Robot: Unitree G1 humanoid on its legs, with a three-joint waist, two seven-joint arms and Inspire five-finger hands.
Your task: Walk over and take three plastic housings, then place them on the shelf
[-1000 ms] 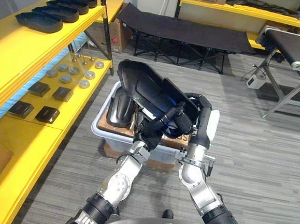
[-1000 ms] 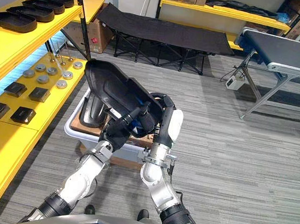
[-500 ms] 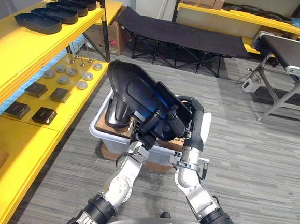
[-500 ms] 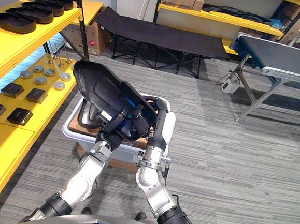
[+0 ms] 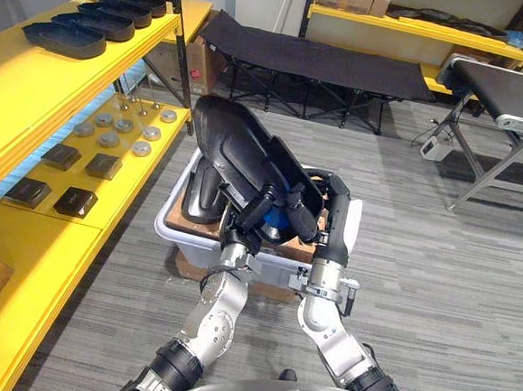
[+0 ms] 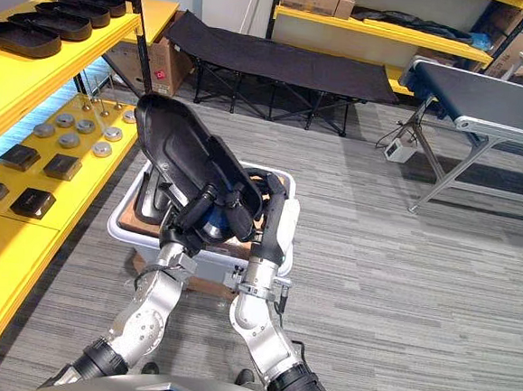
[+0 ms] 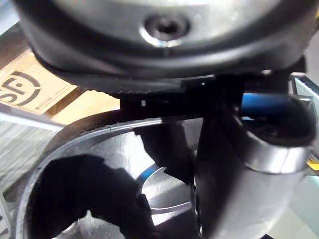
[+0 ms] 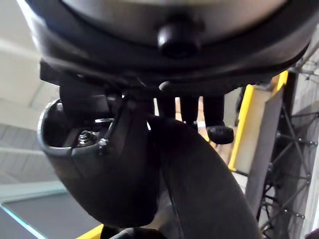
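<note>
Fingers point(image 5: 263, 203) of the left hand point(image 5: 246, 220) are curled round the lower edge of a large black curved plastic housing point(image 5: 233, 148). The right hand point(image 5: 332, 221) wraps its own fingers over the same end from the other side. Between them the housing is held tilted, its broad end raised toward the yellow metal shelf point(image 5: 35, 78). It hangs above a white plastic bin point(image 5: 204, 256), in which a second black housing point(image 5: 206, 191) stands. The bin sits on a brown cardboard box point(image 5: 192, 268) on the grey plank floor point(image 5: 435, 291). More black housings point(image 5: 70, 37) lie in a row on the shelf's top board.
</note>
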